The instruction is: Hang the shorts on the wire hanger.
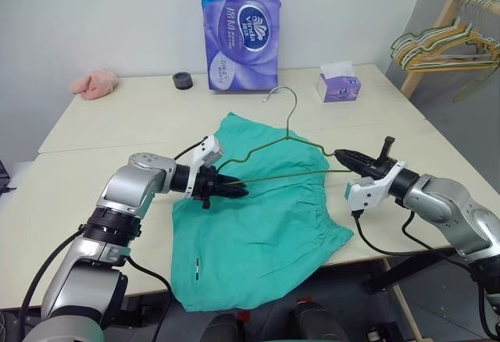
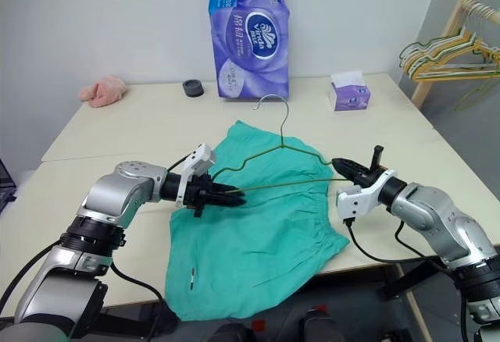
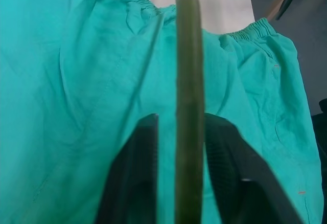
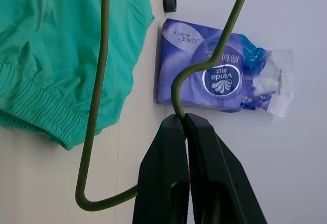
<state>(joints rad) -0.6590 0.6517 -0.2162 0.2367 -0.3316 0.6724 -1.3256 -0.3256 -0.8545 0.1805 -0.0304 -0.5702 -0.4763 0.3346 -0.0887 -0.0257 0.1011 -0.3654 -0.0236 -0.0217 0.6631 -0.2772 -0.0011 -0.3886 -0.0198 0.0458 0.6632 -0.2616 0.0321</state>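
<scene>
The shorts [image 1: 258, 225] lay flat on the table [image 1: 109, 123], one leg draped over its near edge. The hanger [image 1: 285, 154] was held just above the shorts, hook toward the tissue pack [image 1: 241, 30]. The right gripper [image 1: 341, 154] pinched the hanger's corner, fingers closed. The left gripper [image 1: 238, 190] had its fingers [image 3: 138, 173] narrowly around the bottom wire, over the shorts.

Silver-grey arms with black joints and trailing black cables; white wrist housings; left gripper [image 1: 238, 190] and right gripper [image 1: 341, 154] black-fingered.
</scene>
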